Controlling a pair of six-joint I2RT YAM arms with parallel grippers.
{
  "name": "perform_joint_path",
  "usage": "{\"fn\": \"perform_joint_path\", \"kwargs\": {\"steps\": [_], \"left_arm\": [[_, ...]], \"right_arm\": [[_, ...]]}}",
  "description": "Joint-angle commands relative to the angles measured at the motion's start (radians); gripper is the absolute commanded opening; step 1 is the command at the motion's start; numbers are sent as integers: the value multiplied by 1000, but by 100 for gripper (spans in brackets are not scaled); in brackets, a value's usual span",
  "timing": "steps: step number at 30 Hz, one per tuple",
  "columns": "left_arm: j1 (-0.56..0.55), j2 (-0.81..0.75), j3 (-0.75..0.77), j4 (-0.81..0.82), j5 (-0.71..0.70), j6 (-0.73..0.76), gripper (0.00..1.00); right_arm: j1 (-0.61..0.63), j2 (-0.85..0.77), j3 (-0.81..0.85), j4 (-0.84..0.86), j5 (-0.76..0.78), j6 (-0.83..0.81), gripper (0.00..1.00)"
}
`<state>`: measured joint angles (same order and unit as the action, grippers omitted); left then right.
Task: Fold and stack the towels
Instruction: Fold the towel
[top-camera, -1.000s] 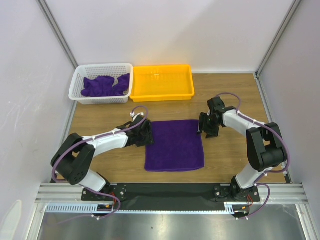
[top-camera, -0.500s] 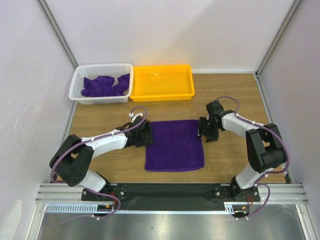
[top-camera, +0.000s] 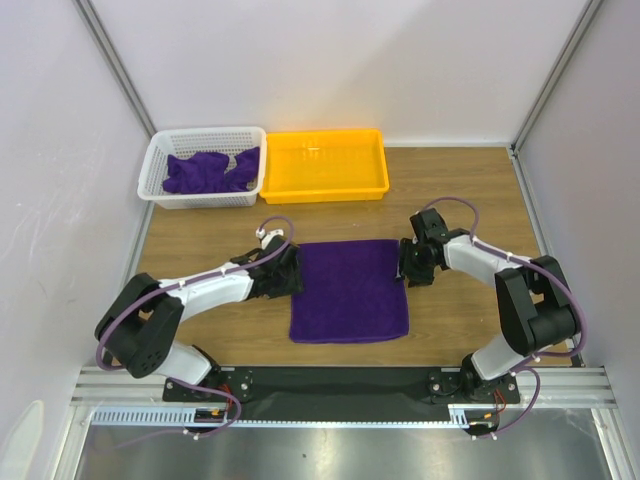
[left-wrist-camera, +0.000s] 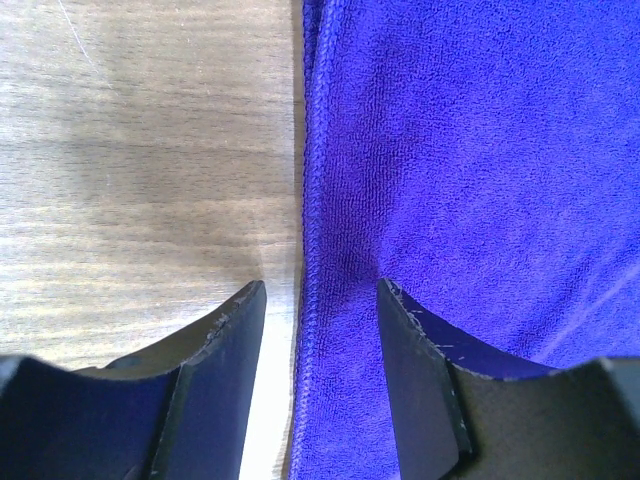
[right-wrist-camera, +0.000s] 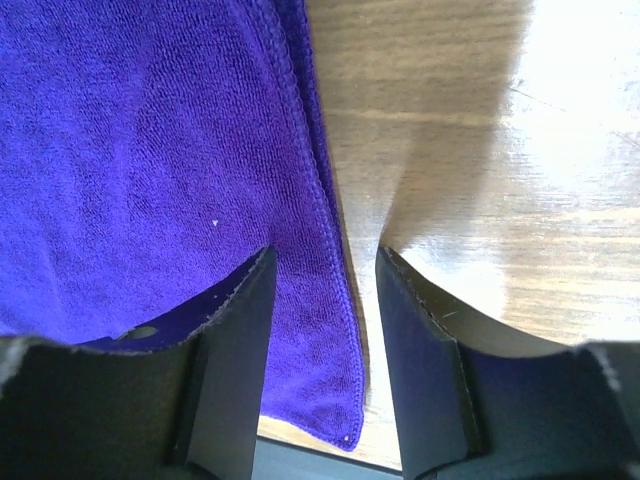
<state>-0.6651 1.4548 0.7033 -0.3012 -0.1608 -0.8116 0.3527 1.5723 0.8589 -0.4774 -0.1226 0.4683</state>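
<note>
**Top external view: both arms wait at the side hems of one flat towel**

The wooden surface (top-camera: 460, 190) carries the spread towel (top-camera: 350, 290), which lies flat in the middle, between the two arms. The left fingers (left-wrist-camera: 220, 370) stand apart astride its left hem, one over bare wood and one over cloth. The right fingers (right-wrist-camera: 230, 350) stand apart astride the right hem in the same way. Neither pair has hold of anything.

I judge that the step in hand is to pinch both hems for the first fold. To do it well, each pair should go low enough to catch the hem and not only brush the pile. Then both arms should lift and travel together, so the cloth does not skew.

At the far edge, the yellow tray (top-camera: 325, 190) has nothing in it. The white basket (top-camera: 200, 198) just beside it, on its left, holds the crumpled towels (top-camera: 205, 172) in a heap.
</note>
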Motion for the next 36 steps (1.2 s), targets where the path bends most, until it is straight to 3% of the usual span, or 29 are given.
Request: {"fn": "perform_joint_path", "kwargs": {"steps": [1, 17, 20, 21, 23, 24, 28, 36], "left_arm": [[-21, 35, -21, -27, -3, -9, 54], [-57, 110, -19, 25, 23, -29, 45], [-57, 113, -21, 30, 18, -26, 34], [-57, 114, -22, 30, 17, -23, 26], [-57, 116, -22, 31, 12, -20, 16], [-57, 119, -21, 31, 3, -12, 0], [-59, 93, -8, 19, -26, 15, 0], [-56, -114, 47, -44, -85, 77, 0]], "right_arm": [[17, 2, -49, 23, 35, 16, 49], [55, 34, -80, 99, 28, 53, 37], [57, 37, -89, 105, 29, 53, 25], [57, 37, -90, 108, 28, 56, 21], [60, 29, -100, 114, 28, 62, 5], [58, 23, -100, 115, 32, 66, 0], [58, -24, -87, 92, 49, 61, 0], [60, -170, 23, -24, 66, 41, 0]]}}
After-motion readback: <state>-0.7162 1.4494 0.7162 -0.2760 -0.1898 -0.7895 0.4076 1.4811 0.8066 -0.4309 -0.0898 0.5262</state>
